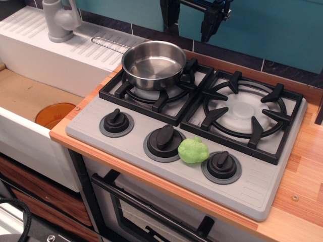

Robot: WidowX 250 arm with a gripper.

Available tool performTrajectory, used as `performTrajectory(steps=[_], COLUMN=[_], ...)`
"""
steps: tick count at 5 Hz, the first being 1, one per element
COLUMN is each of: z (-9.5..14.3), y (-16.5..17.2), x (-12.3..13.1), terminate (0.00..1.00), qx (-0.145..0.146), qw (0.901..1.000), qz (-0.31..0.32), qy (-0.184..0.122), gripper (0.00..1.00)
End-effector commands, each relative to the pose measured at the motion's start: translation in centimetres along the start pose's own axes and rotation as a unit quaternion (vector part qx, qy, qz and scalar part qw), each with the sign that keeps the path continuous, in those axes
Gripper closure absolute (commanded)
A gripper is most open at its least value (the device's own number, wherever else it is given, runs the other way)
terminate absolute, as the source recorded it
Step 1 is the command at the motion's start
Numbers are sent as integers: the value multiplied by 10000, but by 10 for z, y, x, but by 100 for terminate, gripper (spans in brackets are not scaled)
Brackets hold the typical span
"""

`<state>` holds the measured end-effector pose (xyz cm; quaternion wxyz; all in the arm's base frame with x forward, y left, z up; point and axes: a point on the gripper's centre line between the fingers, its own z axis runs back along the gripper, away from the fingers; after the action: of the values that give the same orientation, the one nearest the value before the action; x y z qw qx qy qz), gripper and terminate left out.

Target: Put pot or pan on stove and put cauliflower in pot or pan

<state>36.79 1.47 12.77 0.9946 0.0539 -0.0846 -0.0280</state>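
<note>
The shiny steel saucepan (154, 64) stands on the left burner grate of the grey stove (136, 132), its wire-loop handle pointing back left. It is empty. The light-green cauliflower (193, 150) lies on the stove's front panel between the middle knob (164, 137) and the right knob (221, 165). My gripper (191, 22) hangs high at the top of the frame, above and behind the pan; its two black fingers stand wide apart with nothing between them.
The right burner grate (245, 112) is bare. A white sink unit with a grey tap (59, 20) stands at the left, an orange disc (54, 114) in the basin. An oven door handle (151, 214) is below the wooden counter (308, 171).
</note>
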Motion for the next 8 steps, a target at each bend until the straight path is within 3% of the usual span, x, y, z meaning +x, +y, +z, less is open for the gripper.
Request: performTrajectory(steps=[1,4,5,6,7,8], z=[0,-50,-66,-74,-70,-65], y=[0,0,1,-1,-4,-7], x=[0,-13,-16,-18,-18,-17], terminate=[0,0,0,0,0,0], qx=[0,127,40,148,258,259], qw=[10000,9986,9975,9972,9980,9981], qz=[0,-30,-76,-66,-42,3], qy=[0,-504,-697,-730,-569,-551], gripper=[0,0,0,0,100,100])
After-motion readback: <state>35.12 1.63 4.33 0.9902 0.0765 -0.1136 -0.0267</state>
